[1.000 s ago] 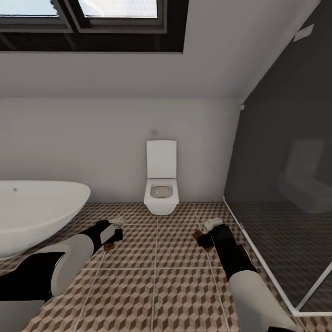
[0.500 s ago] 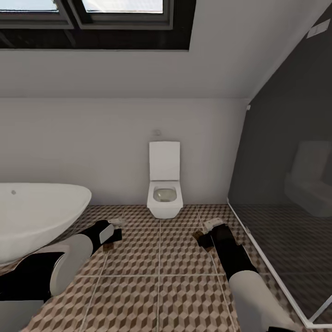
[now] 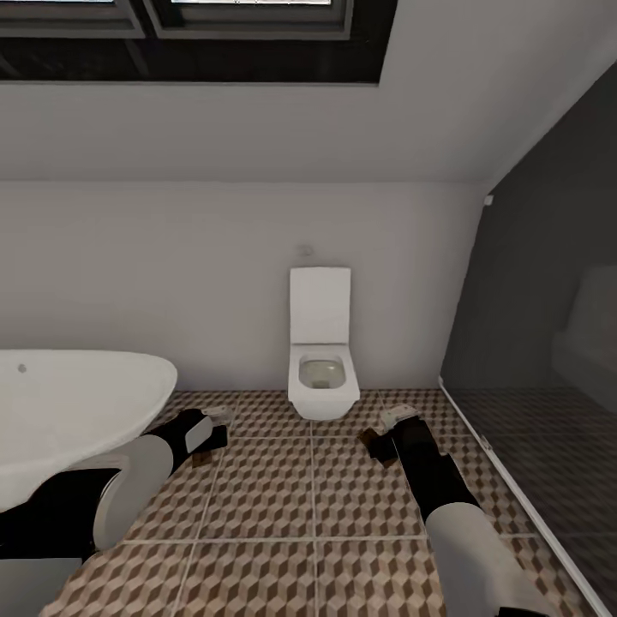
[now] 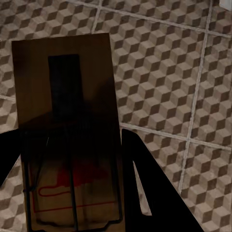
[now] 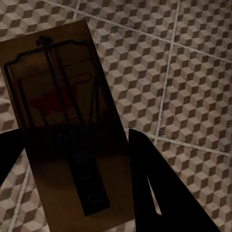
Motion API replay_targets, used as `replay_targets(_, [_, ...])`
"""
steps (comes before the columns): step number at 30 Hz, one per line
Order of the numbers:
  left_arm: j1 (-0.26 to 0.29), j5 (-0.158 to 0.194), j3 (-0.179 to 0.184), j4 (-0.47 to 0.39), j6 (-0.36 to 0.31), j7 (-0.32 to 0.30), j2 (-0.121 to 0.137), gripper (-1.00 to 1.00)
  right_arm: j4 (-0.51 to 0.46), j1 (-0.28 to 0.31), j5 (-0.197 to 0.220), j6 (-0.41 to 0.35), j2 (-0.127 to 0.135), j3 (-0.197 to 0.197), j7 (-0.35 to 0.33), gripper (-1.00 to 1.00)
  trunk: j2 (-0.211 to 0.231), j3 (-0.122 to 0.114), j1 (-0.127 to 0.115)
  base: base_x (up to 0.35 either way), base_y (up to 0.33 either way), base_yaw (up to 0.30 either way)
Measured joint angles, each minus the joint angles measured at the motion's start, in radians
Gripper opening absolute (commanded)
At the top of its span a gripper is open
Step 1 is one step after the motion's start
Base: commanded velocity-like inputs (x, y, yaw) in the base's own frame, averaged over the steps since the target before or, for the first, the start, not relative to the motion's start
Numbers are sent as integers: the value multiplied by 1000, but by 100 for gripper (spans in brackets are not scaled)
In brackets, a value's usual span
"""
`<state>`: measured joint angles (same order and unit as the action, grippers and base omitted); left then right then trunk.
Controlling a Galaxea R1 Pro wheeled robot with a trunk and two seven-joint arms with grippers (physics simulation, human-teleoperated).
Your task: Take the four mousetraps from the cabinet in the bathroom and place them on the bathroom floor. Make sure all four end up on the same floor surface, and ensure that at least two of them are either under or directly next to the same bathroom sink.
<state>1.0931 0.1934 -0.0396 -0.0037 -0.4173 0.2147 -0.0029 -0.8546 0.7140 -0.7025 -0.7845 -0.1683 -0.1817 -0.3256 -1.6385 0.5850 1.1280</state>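
Observation:
In the left wrist view a tan mousetrap (image 4: 72, 111) with dark wire and a red spot sits between the dark fingers (image 4: 154, 193) of my left gripper (image 4: 71, 137), which is shut on it. My right gripper (image 5: 72, 133) is shut on a second mousetrap (image 5: 63, 106). In the head view the left gripper (image 3: 210, 433) and right gripper (image 3: 379, 441) hang low over the cube-patterned bathroom floor (image 3: 343, 497). The cabinet and the bathroom sink are out of view.
A white wall-hung toilet (image 3: 324, 377) stands ahead against the far wall. A white oval tub (image 3: 77, 411) bulges in at the left, close to my left arm. A dark glass shower screen (image 3: 548, 360) closes off the right side.
The whole head view has shifted: toilet and shower screen slid right, so the camera has moved forward and to the left. Both arms keep their pose, each still holding a mousetrap.

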Motion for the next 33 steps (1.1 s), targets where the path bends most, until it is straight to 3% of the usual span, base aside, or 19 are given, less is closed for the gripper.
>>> replay_targets(11, [0,-2,-1,0,8,4,-25,-100,0,0,0,0,1,0,-3,-100,0,0,0,130,47,0])
replay_targets(19, [-1,1,0,1,-3,1,-11,-100,1,0,0,0,2,0,-1,-100,0,0,0,314,1,0])
replay_targets(33, [-21,-4,0,1,13,0,-14,-100,1,0,-2,0,8,0,2,-100,0,0,0,323,0,0])
